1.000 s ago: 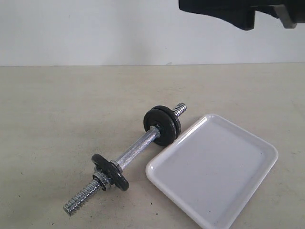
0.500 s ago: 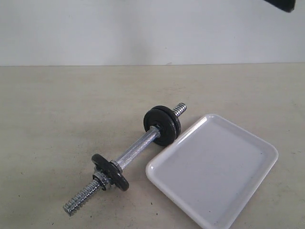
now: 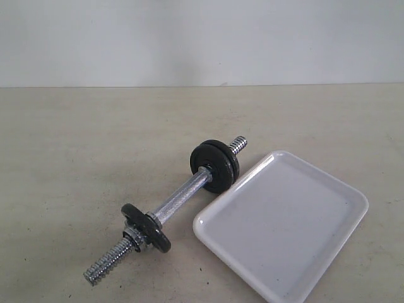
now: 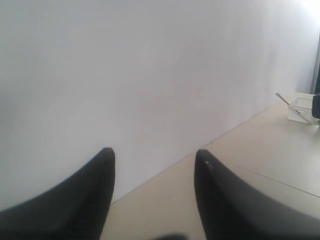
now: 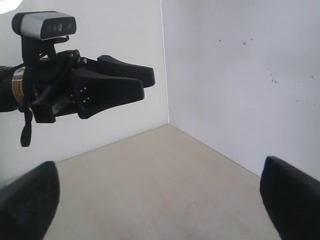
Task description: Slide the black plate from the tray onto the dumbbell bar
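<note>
The dumbbell bar (image 3: 180, 196) lies slantwise on the beige table, left of the white tray (image 3: 315, 249). Nothing lies in the tray. On the bar's far end the black plate (image 3: 219, 158) stands pressed against another black disc. A single black disc (image 3: 146, 226) with a chrome nut sits near the near threaded end. Neither gripper shows in the exterior view. My left gripper (image 4: 154, 151) is part open, raised, with wall and table beyond it. My right gripper (image 5: 159, 165) is open wide and empty; the left arm (image 5: 100, 85) hangs in front of it.
White walls (image 3: 202, 38) close the table at the back and meet in a corner (image 5: 167, 122). A clear container with a thin utensil (image 4: 300, 109) stands far off on the table in the left wrist view.
The dark arm at the top right of the exterior view has risen out of the picture. The bar, the discs and the tray have not moved.
</note>
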You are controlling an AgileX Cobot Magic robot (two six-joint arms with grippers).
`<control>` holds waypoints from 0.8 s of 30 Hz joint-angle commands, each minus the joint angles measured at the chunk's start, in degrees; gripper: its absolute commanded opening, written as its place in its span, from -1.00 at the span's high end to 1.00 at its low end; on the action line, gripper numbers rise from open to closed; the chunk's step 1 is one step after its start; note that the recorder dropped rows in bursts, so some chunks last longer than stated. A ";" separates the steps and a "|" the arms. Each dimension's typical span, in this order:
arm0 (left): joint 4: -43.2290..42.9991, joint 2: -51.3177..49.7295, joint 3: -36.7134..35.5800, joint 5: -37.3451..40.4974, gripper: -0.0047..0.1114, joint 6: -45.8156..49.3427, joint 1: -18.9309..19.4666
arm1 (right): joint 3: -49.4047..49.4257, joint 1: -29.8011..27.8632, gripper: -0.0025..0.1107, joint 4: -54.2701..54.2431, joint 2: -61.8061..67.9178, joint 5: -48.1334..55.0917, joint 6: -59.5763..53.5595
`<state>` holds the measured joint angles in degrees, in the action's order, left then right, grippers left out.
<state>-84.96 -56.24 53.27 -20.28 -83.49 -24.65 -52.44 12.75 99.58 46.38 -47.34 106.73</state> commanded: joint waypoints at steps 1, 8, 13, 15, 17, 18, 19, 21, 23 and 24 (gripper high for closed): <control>-0.09 0.39 0.13 -0.50 0.11 -0.98 0.09 | -0.30 -0.19 -0.81 0.05 -0.55 -1.18 -0.40; -0.09 0.39 0.13 -0.50 0.11 -1.17 0.09 | -0.30 -0.19 -0.81 0.05 -0.55 -1.20 1.34; -0.09 0.39 0.13 -0.61 0.11 -1.17 0.09 | -0.30 -0.19 -0.81 0.37 -0.55 -3.18 1.32; -0.09 0.39 0.13 -0.61 0.11 -1.17 0.09 | -0.30 -0.19 -0.80 0.37 -0.55 -3.48 1.77; -0.09 0.39 0.13 -0.59 0.12 -1.17 0.09 | -0.30 -0.19 -0.70 0.37 -0.55 -3.48 2.85; -0.09 0.39 0.13 -0.59 0.13 -1.17 0.09 | -0.30 -0.19 -0.57 0.37 -0.55 -3.48 2.85; -0.09 0.39 0.13 -0.59 0.15 -1.44 0.09 | -0.30 -0.19 -0.41 0.37 -0.55 -3.37 2.85; -0.09 0.39 0.13 -0.59 0.19 -1.56 0.09 | -0.30 -0.19 0.15 0.37 -0.55 -3.49 2.85; -0.09 0.39 0.13 -0.63 0.23 -1.56 0.09 | -0.30 -0.19 0.74 0.37 -0.55 -3.49 2.57; -0.09 0.39 0.13 -0.73 0.26 -1.56 0.09 | -0.30 -0.19 0.95 0.37 -0.55 -3.49 2.62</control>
<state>-84.96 -56.24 53.27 -20.51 -84.34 -24.65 -52.44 12.75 100.22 46.03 -50.72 109.44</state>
